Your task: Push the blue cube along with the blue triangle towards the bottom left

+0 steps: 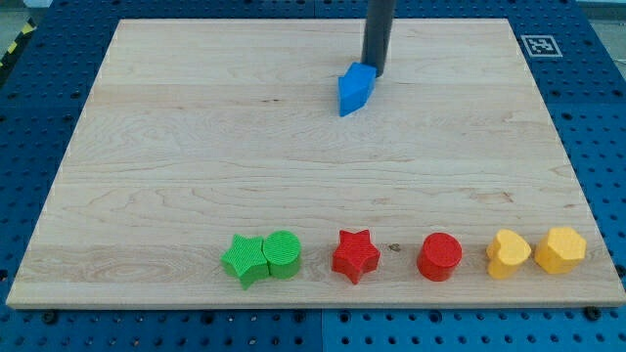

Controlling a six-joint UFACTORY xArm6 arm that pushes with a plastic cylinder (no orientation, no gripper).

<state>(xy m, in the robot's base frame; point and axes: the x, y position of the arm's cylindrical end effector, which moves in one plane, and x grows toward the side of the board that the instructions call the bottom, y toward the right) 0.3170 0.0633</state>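
- The blue cube [361, 77] and the blue triangle [350, 97] are sitting pressed together as one blue clump in the upper middle of the frame, the cube toward the upper right, the triangle toward the lower left; we cannot make out the seam between them.
- We are resting my tip [377, 71] against the cube's upper right side, the dark rod rising straight out of the frame's top; it is a bare rod, clamping nothing.
- The wooden board [176, 147] is lying wide around them.
- Well apart, along the bottom of the frame, a row is running left to right: green star [245, 259] touching green cylinder [282, 253], red star [355, 255], red cylinder [439, 256], then a yellow heart-like block [508, 253] just beside a yellow hexagon [560, 248].
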